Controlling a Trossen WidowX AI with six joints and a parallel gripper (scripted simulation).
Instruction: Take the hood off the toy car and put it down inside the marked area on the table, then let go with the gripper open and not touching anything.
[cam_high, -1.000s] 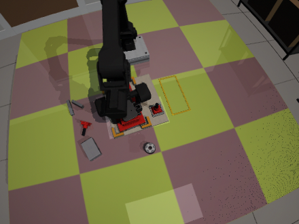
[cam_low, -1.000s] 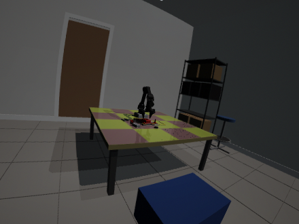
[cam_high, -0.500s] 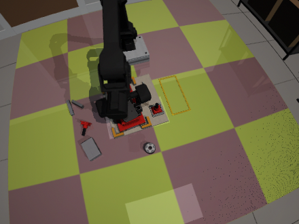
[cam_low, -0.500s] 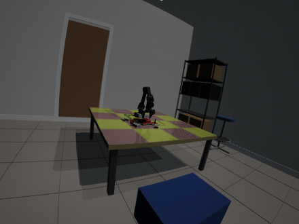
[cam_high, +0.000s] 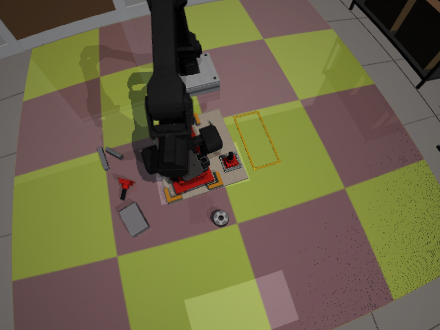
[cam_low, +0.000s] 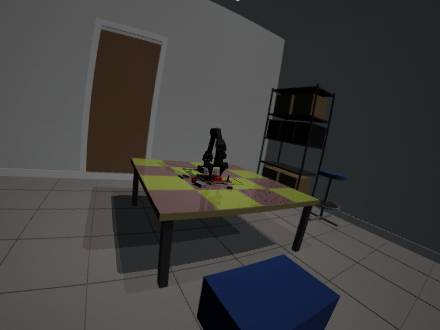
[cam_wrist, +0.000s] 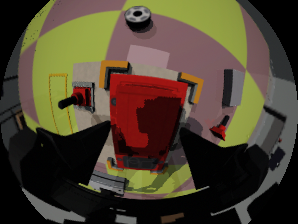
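Pincer (cam_high: 182, 162) (cam_wrist: 145, 128) open, nothing grasped; from top I saw the red car (cam_high: 194, 182) (cam_wrist: 145, 117) partly hidden, on its board. Wrist view: car between fingers, long axis running up-down, dark grille end toward me; hood's outline unclear.
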